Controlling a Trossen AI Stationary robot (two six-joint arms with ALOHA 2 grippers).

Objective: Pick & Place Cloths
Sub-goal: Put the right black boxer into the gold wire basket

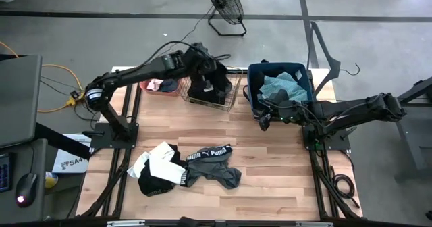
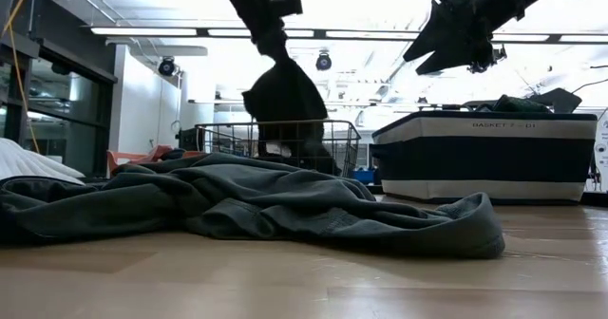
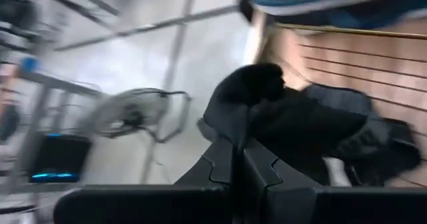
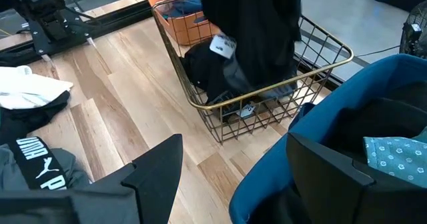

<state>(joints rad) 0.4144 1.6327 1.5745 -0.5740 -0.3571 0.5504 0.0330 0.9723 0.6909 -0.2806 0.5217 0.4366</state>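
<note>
My left gripper (image 1: 202, 66) is over the gold wire basket (image 1: 231, 98) at the table's far side, shut on a black cloth (image 1: 216, 84) that hangs down into it. More dark cloth (image 4: 207, 74) lies in the basket. A white-and-black cloth (image 1: 159, 167) and a grey-black cloth with white lettering (image 1: 213, 166) lie flat on the table's near middle. A teal cloth (image 1: 283, 86) lies in the dark blue bin (image 1: 253, 85). My right gripper (image 1: 264, 119) hangs open beside the bin's near left corner, holding nothing. My left gripper pinches a bunched upper part of the black cloth (image 3: 248, 111) between its two shut fingers (image 3: 227, 164), coming slantwise from above. The cloth (image 2: 285, 96) hangs below the fingers, and its lower part reaches down inside the wire basket (image 4: 257, 64).
A coral tub (image 1: 160, 86) with small pieces stands left of the basket. The bin fills the far right. A floor fan (image 1: 224, 5) stands beyond the table. Bare wood lies between the basket and the two cloths on the table, and along the near right.
</note>
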